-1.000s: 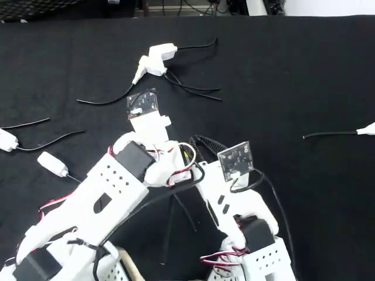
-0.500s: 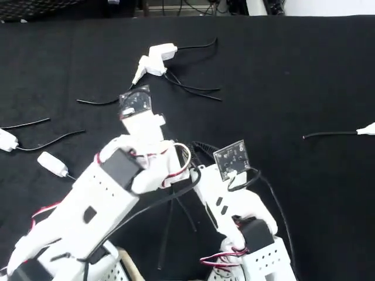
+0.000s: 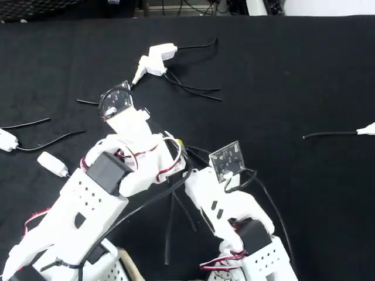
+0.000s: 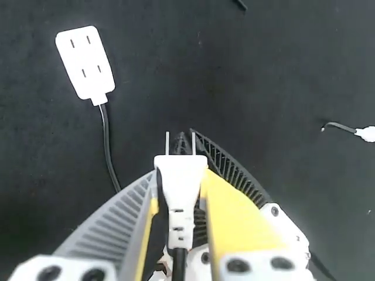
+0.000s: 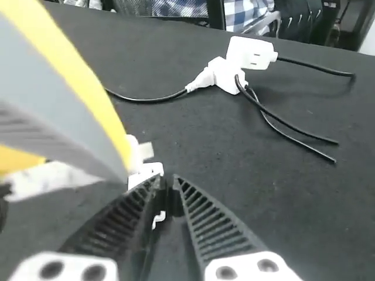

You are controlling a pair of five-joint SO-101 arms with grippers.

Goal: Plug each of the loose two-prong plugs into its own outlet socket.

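Observation:
My left gripper (image 4: pixel 180 175) is shut on a white two-prong plug (image 4: pixel 179 181), its prongs pointing away from the wrist and its black cord running back between the yellow and grey fingers. A white outlet socket (image 4: pixel 85 61) lies on the black cloth beyond it, off to one side. My right gripper (image 5: pixel 168 180) has its black ribbed fingers (image 4: pixel 225 167) pressed together, the tips right at the held plug (image 5: pixel 143 170). In the high view the two grippers meet at the middle (image 3: pixel 183 153). A second loose plug (image 3: pixel 368 129) lies at the far right edge.
At the back, an outlet (image 3: pixel 157 60) has a plug in it and cords trailing right. Two more white cord ends (image 3: pixel 7 140) (image 3: pixel 53 164) lie at the left. Black cords (image 3: pixel 176 216) run under the arms. The right half of the cloth is open.
In the high view, the left arm's wrist has swung to the left, with the plug still held. The right arm has shifted slightly left and nearer.

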